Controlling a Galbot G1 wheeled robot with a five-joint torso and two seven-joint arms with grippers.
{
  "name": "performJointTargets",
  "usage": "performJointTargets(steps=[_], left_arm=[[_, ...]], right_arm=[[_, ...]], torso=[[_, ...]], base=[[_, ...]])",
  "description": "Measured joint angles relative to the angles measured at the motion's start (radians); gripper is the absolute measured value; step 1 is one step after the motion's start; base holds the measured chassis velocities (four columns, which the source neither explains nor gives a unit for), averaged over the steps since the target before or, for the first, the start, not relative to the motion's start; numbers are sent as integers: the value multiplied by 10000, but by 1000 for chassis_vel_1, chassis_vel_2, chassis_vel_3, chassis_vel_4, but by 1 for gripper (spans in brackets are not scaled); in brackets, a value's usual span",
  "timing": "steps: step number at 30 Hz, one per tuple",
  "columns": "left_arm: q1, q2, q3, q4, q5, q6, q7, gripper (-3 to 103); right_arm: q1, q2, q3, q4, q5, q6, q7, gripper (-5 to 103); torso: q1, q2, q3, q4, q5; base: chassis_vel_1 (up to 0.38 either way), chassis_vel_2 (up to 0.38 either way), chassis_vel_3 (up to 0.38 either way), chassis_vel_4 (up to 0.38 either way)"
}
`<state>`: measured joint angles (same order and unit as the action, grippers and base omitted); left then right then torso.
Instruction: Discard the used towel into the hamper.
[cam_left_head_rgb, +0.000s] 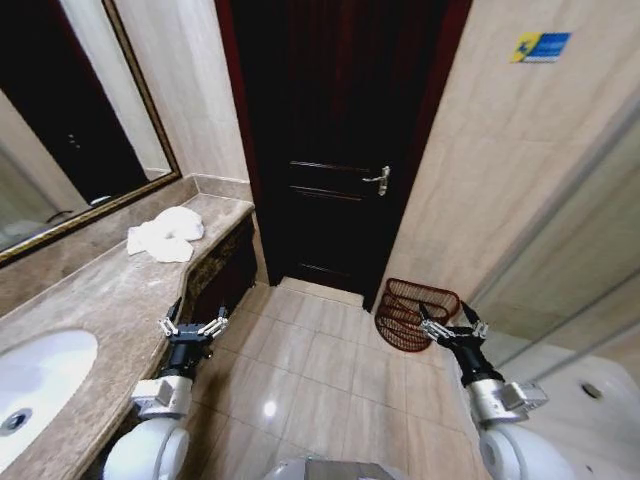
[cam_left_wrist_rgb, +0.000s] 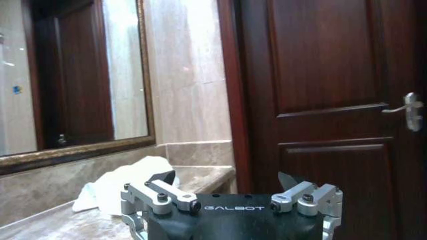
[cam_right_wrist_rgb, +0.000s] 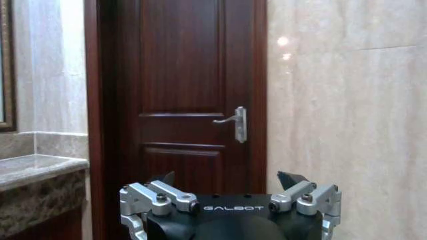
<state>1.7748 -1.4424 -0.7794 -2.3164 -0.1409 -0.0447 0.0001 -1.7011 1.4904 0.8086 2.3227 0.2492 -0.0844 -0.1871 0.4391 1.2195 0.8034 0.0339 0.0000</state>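
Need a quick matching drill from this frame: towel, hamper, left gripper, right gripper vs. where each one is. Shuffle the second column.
Things:
1. towel
2. hamper
3. left gripper
4. right gripper

Places:
A. on the tiled floor by the wall, to the right of the door
B. open, in the air beside the counter's front edge
C. crumpled on the far end of the counter, under the mirror
D. open, in the air in front of the wicker basket

Pairs: 1-C, 2-A, 3-B, 4-D
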Motion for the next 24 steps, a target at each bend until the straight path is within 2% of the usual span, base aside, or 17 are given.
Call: performJointTargets(steps=[24], left_arm=[[109, -89, -310, 266, -123, -298, 134, 100]], right_arm=[[171, 8, -24, -153, -106, -18, 47, 100]], torso=[[0, 0, 0, -1, -1]], base=[[-49, 165, 166, -43]])
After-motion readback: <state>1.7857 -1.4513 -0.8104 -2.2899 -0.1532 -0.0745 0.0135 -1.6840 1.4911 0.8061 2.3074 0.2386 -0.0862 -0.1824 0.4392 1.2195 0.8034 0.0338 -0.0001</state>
